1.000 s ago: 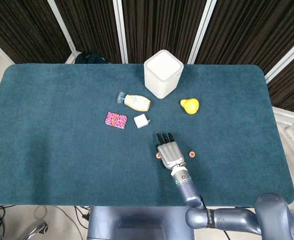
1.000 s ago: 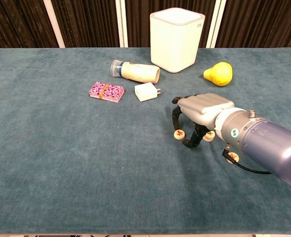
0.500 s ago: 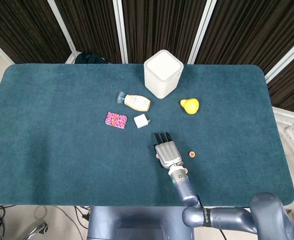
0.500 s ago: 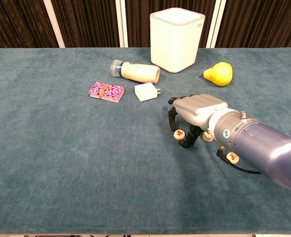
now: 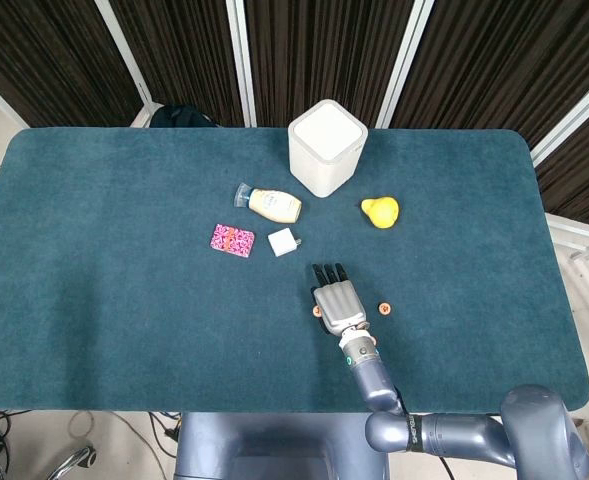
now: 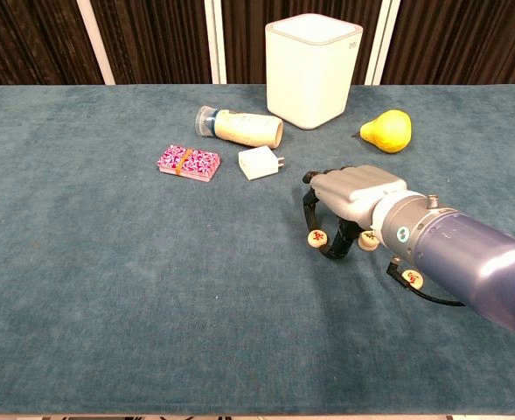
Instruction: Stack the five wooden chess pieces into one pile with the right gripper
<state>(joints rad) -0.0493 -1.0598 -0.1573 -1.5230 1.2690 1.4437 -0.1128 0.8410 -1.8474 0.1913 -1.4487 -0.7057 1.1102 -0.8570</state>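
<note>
Right robot hand (image 6: 355, 197) palm-down over chess pieces, lower right of centre
Fingers (image 6: 310, 210) curled down beside one piece (image 6: 316, 237) on the tabletop (image 6: 108, 262); grasp cannot be told

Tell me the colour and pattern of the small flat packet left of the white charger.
Pink with a busy white floral print, the packet shows best in the chest view.

My right hand (image 6: 355, 194) covers part of the chess pieces (image 6: 316, 237), so their full count cannot be confirmed. Markings on them are too small to read. My forearm is cut off by the chest view's right edge.
</note>
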